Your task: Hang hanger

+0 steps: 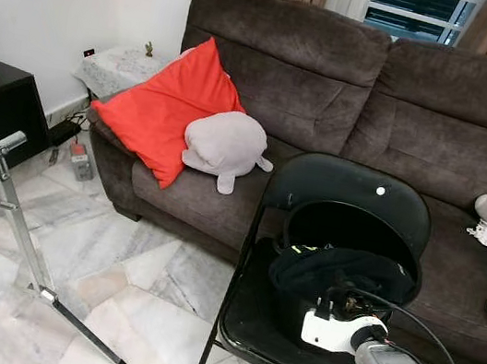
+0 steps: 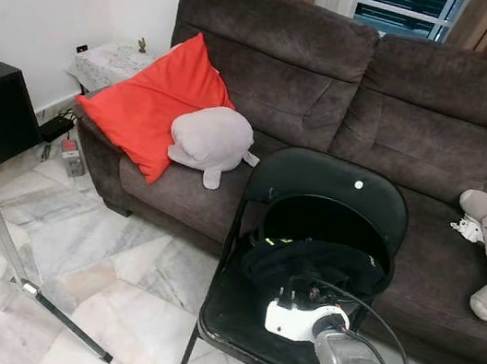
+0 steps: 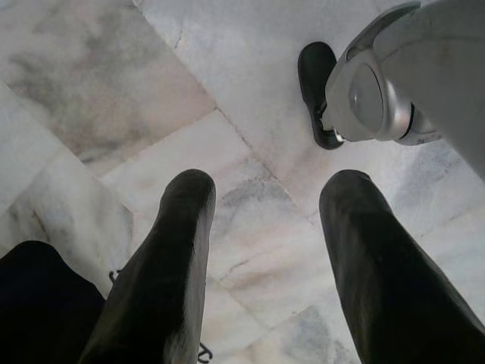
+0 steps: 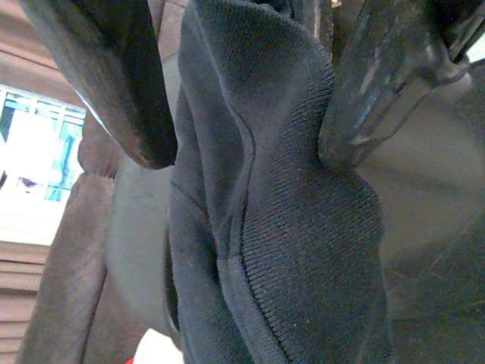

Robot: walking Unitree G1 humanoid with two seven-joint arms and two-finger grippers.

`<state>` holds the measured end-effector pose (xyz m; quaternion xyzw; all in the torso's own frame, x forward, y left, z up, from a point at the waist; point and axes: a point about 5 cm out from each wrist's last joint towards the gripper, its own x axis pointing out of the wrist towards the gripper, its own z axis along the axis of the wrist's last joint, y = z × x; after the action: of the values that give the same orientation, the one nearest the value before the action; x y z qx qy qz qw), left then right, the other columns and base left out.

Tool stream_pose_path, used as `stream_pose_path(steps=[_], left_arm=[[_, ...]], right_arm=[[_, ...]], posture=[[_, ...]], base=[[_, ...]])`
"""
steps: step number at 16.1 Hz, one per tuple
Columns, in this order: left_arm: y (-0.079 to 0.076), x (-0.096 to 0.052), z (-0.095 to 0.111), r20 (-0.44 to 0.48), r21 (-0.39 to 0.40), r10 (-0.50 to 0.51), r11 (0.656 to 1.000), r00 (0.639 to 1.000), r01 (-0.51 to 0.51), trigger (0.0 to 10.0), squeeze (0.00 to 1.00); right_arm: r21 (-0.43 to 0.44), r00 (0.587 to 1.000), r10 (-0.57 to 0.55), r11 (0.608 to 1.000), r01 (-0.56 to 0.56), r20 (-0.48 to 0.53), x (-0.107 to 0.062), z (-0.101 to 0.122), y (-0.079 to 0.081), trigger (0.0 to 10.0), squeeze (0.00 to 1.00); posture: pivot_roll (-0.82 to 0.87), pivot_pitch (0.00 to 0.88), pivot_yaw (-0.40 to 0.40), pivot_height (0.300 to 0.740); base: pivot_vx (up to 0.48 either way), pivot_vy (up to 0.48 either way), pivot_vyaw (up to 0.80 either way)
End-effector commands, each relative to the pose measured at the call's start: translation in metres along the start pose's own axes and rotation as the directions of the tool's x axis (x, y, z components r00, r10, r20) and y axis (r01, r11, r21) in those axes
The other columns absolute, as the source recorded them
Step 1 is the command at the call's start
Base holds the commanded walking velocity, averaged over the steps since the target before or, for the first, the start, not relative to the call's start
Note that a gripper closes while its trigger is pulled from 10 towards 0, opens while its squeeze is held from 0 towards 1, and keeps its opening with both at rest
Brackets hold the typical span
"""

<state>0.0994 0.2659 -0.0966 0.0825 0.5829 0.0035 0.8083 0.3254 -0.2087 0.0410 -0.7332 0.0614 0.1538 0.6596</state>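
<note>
Metal rack (image 1: pixel 4 217): at 9 o'clock on marble floor (image 1: pixel 116 273).
Left gripper (image 3: pixel 265 258): fingers apart over floor.
Black folding chair (image 1: pixel 343 199): at 5 o'clock; dark garment (image 1: pixel 341 268) heaped in black tub on seat, long axis indistinct; hanger undiscernible.
Right gripper (image 4: pixel 242 136): fingers apart, straddling garment fold.

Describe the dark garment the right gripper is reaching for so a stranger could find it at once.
In front of the brown sofa stands a black folding chair. In a black tub on its seat lies a bunched dark knit garment, the right gripper open around a fold; it is the chair's only soft item.
</note>
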Motion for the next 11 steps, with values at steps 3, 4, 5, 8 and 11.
stream_pose_path(steps=[3,4,5,8,11], left_arm=[[0.006,-0.002,-0.007,-0.015,0.024,0.014,1.0,1.0,-0.014,10.0,0.0],[0.007,-0.002,-0.007,-0.015,0.03,0.015,0.999,1.0,-0.015,10.0,0.0],[0.007,-0.002,-0.008,-0.015,0.032,0.015,0.999,1.0,-0.015,10.0,0.0],[0.008,-0.003,-0.009,-0.011,0.041,0.015,0.999,1.0,-0.014,10.0,0.0],[0.01,-0.004,-0.011,-0.013,0.047,0.017,0.999,1.0,-0.017,10.0,0.0]], right_arm=[[0.004,1.0,0.025,1.0,-0.025,-0.012,0.001,0.002,0.001,10.0,0.0],[0.006,0.999,0.048,0.999,-0.048,-0.015,0.0,0.003,0.006,10.0,0.0],[0.005,0.998,0.064,0.998,-0.064,-0.019,-0.001,0.003,0.009,10.0,0.0],[-0.023,0.997,0.062,0.998,-0.063,-0.038,-0.002,0.0,0.011,10.0,0.0],[-0.067,0.998,-0.043,0.997,0.04,-0.046,0.001,-0.003,-0.003,10.0,0.0]], posture=[[0.16,0.028,0.005,0.74],[0.16,0.03,0.007,0.74],[0.16,0.034,0.009,0.74],[0.17,0.041,0.011,0.74],[0.17,0.056,0.016,0.74]], base=[[0.0,0.0,0.0],[0.0,0.0,0.0],[0.0,0.0,0.0],[0.0,0.0,0.0],[0.0,0.0,0.0]])
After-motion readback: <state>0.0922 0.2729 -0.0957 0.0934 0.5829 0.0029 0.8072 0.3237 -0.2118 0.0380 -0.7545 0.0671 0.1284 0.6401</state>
